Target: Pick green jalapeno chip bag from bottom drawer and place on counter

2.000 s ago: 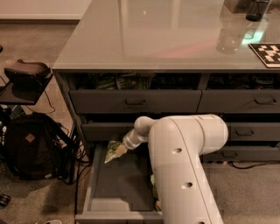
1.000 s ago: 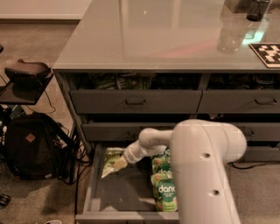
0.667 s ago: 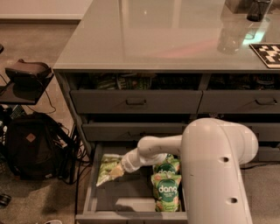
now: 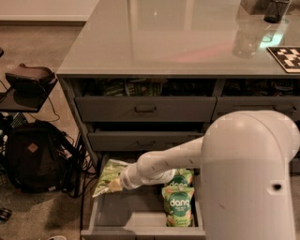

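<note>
The green jalapeno chip bag (image 4: 108, 176) is a pale olive-green crinkly bag held up at the left edge of the open bottom drawer (image 4: 140, 215). My gripper (image 4: 117, 183) is at the end of the white arm and is shut on the bag's lower right part, above the drawer's left side. The fingers are in view in front of the bag. The glossy grey counter (image 4: 187, 37) tops the drawer unit above.
Two brighter green "dang" bags (image 4: 178, 204) stand in the drawer's right half. The arm's large white housing (image 4: 248, 183) fills the lower right. A black backpack (image 4: 33, 154) and cables lie on the floor at left. A dark cup (image 4: 275, 10) and a checkered tag (image 4: 287, 58) sit on the counter.
The arm has swung out and lifted; the gripper with the chip bag has moved up and left a little, still at the drawer's left side.
</note>
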